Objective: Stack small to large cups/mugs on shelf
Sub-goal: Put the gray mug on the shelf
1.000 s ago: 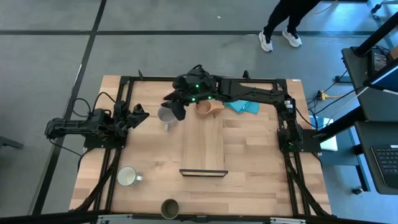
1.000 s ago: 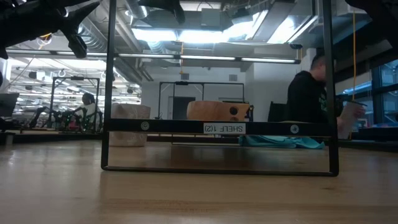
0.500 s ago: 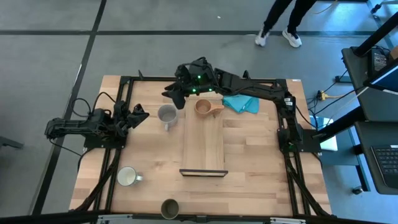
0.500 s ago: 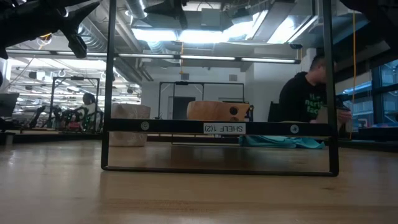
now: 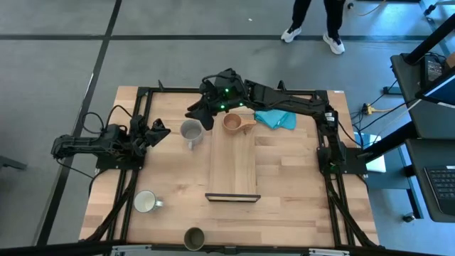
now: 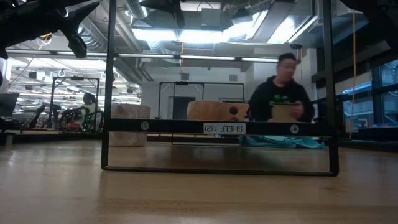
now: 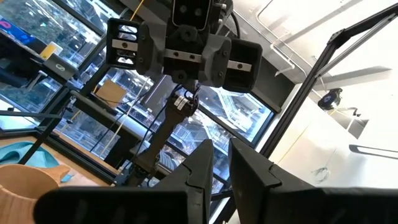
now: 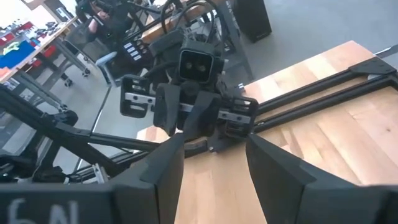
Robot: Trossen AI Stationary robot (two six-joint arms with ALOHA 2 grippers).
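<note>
Low view: shelf [image 6: 221, 127] reads "SHELF 1(2)"

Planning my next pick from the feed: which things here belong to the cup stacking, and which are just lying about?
Job:
shelf
tan wooden cup, on the shelf
grey mug
pale mug
dark olive cup

Lying about:
teal cloth

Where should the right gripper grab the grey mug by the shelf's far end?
Probably the rim wall of the grey mug, taken from straight above: it stands upright, mouth open, on the table just left of the shelf. Grip across the wall away from its handle, which points toward the near edge. The right gripper, open, hovers just beyond it.
</note>
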